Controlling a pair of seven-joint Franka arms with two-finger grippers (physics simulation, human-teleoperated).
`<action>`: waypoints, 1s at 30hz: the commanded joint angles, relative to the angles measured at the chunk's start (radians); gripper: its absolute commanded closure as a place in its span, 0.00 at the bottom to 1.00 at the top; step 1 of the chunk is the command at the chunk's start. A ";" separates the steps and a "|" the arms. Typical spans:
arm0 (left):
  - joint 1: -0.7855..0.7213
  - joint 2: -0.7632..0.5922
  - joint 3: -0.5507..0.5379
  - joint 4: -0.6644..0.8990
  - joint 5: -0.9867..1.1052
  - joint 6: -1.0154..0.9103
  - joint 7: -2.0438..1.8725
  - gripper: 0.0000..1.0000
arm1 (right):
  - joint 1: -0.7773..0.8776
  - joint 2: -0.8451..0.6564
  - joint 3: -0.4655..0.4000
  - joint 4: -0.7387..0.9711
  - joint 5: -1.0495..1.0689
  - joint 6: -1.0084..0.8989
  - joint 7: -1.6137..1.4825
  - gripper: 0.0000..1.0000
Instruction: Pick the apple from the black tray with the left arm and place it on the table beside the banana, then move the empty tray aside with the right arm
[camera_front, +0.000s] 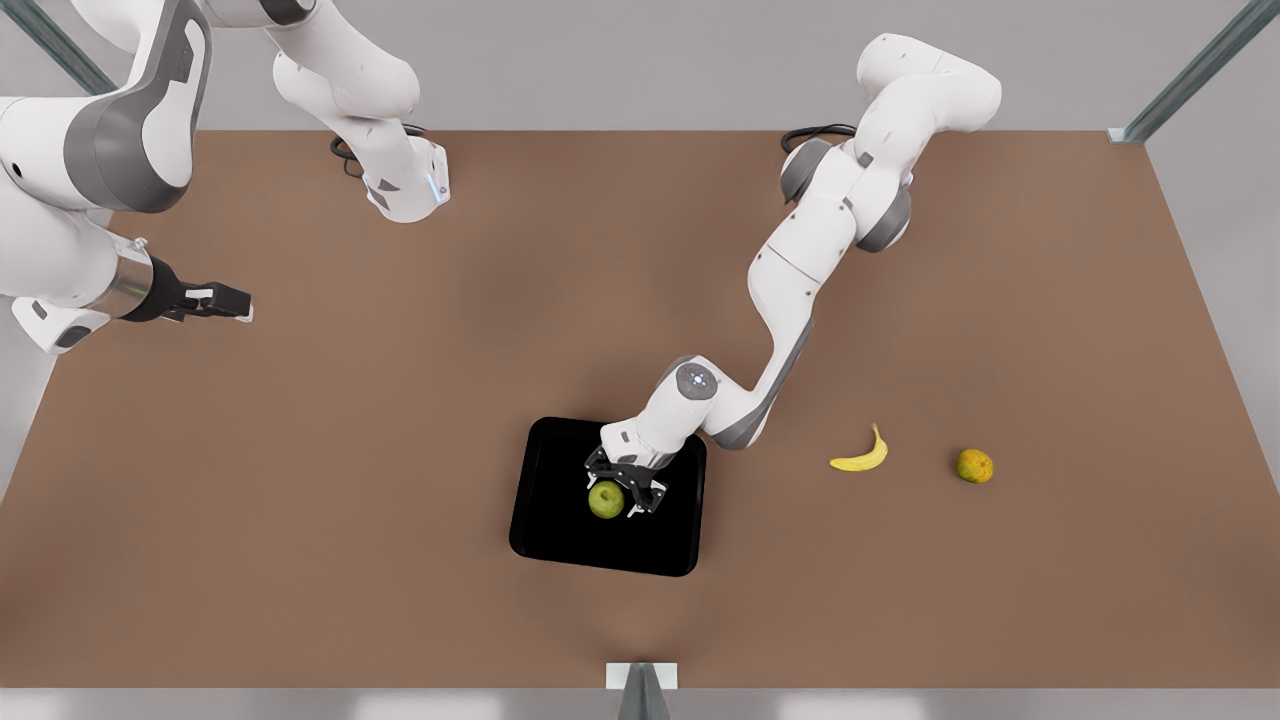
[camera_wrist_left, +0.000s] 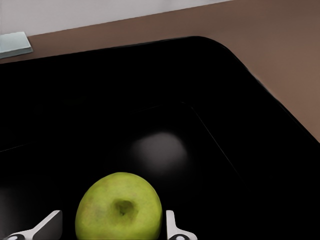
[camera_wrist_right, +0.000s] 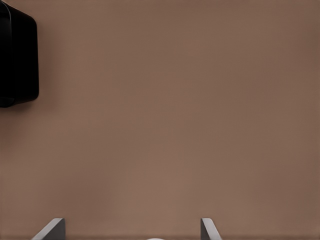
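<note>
One apple (camera_front: 605, 499) sits in the one black tray (camera_front: 560, 520) near the surface's (camera_front: 400, 450) front edge, between the left gripper's (camera_front: 622, 497) spread fingers (camera_wrist_left: 172, 225). One banana (camera_front: 862, 455) and one orange fruit (camera_front: 974, 466) lie toward the front view's right edge. The right gripper (camera_front: 225, 300) waits by the front view's left edge, fingers (camera_wrist_right: 207, 229) spread. No writing is legible.

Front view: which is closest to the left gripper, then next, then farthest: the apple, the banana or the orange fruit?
From the left gripper, open over the black tray:
1. The apple, in the tray between the fingers.
2. The banana, on the table toward the front view's right.
3. The orange fruit, farther right, past the banana.
The right gripper waits at the front view's left.
</note>
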 joint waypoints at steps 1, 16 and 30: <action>0.000 0.002 0.001 0.001 0.001 0.001 -0.020 0.00 | 0.000 -0.002 0.000 0.000 0.000 0.001 0.003 0.00; 0.000 0.002 -0.002 0.001 0.001 -0.001 -0.029 0.18 | 0.001 -0.002 0.000 0.000 0.000 -0.001 0.003 0.00; 0.002 -0.044 -0.004 0.010 0.003 -0.114 -0.026 0.24 | 0.000 0.000 0.002 0.000 0.000 0.001 0.003 0.00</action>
